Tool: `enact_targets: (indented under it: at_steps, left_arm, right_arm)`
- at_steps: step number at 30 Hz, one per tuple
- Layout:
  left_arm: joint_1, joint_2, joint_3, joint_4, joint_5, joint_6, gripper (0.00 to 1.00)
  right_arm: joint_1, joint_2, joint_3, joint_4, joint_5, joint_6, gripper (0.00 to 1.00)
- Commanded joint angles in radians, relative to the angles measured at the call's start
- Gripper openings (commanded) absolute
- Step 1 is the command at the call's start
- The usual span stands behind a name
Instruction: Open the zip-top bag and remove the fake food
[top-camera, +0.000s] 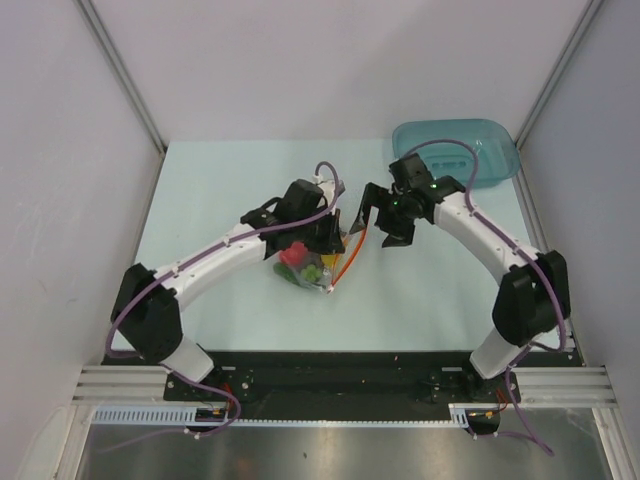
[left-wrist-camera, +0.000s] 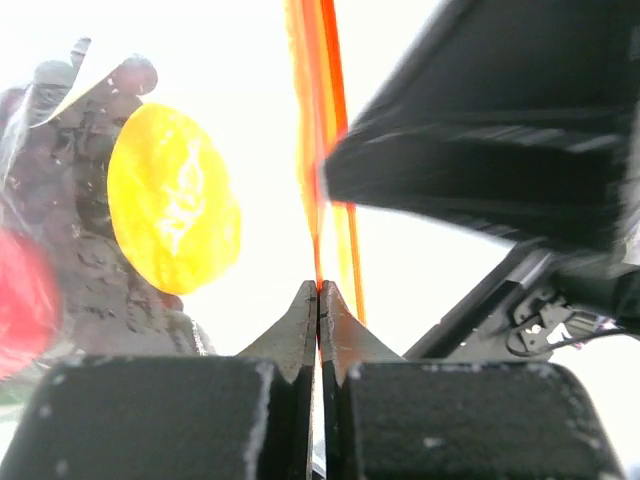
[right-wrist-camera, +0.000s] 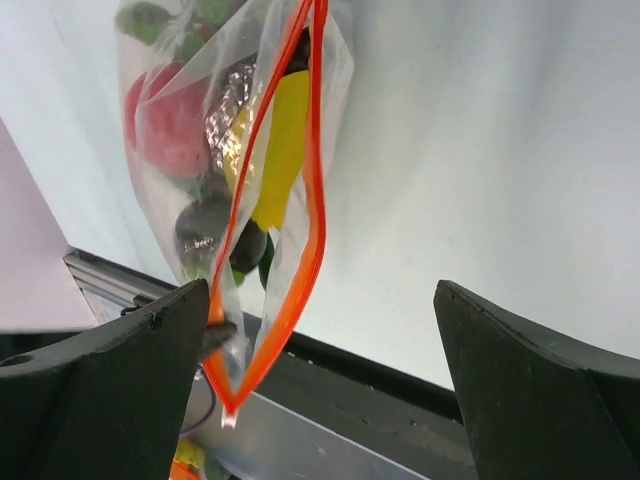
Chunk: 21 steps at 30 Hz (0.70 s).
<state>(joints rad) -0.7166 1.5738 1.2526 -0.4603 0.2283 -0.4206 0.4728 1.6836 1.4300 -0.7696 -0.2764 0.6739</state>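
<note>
Two grips differ: left claw (left-wrist-camera: 319, 292) clamps shut on the zip-top bag (right-wrist-camera: 150, 210) by its orange zipper strip (right-wrist-camera: 320, 180); right claw (right-wrist-camera: 322, 300) gapes wide, empty.

This looks like a robotics lab cell, not a home or a shop. A pale surface (top-camera: 230, 180) is boxed in by plain white panels (top-camera: 60, 200) on its left, right and far sides, held in slim aluminium posts (top-camera: 122, 75). Along the near edge of the surface runs an aluminium rail (top-camera: 110, 380) with a black plate (top-camera: 340, 375). A left arm (top-camera: 215, 255) and a right arm (top-camera: 490, 235) are bolted there. Purple cables (top-camera: 440, 144) run along both arms, and slotted white cable ducts (top-camera: 150, 413) lie just nearer than the surface.
</note>
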Motion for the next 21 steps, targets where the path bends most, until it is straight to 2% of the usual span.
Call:
enact_targets:
  at_steps: [1,5,9,10,11,12,15,18,21]
  left_arm:
    - [0.008,-0.109,-0.033,0.069,-0.01,-0.056,0.0]
    - [0.008,-0.141,-0.039,0.092,-0.003,-0.066,0.0]
    - [0.008,-0.179,-0.041,0.101,-0.029,-0.064,0.0]
    - [0.008,-0.184,-0.038,0.1,-0.03,-0.06,0.0]
    - [0.008,-0.186,-0.039,0.1,-0.032,-0.058,0.0]
    - [0.008,-0.187,-0.039,0.1,-0.027,-0.058,0.0]
    - [0.009,-0.192,-0.054,0.12,-0.021,-0.069,0.0]
    - [0.009,-0.21,-0.076,0.143,-0.014,-0.089,0.0]
    - [0.009,-0.218,-0.111,0.199,0.014,-0.122,0.0]
  right_arm:
    - [-0.029,-0.177,-0.006,-0.077,0.003,-0.08,1.0]
    - [-0.016,-0.19,-0.029,-0.01,-0.118,-0.1,0.98]
    - [0.038,-0.209,-0.048,0.061,-0.076,-0.06,0.86]
    - [0.046,-0.214,-0.052,0.09,-0.079,-0.054,0.72]
    - [0.047,-0.216,-0.054,0.099,-0.083,-0.05,0.63]
    - [0.049,-0.213,-0.055,0.102,-0.081,-0.04,0.42]
    - [0.059,-0.199,-0.068,0.116,-0.064,-0.017,0.21]
    - [0.078,-0.18,-0.1,0.164,-0.04,0.01,0.17]
    - [0.086,-0.141,-0.126,0.231,-0.079,0.041,0.17]
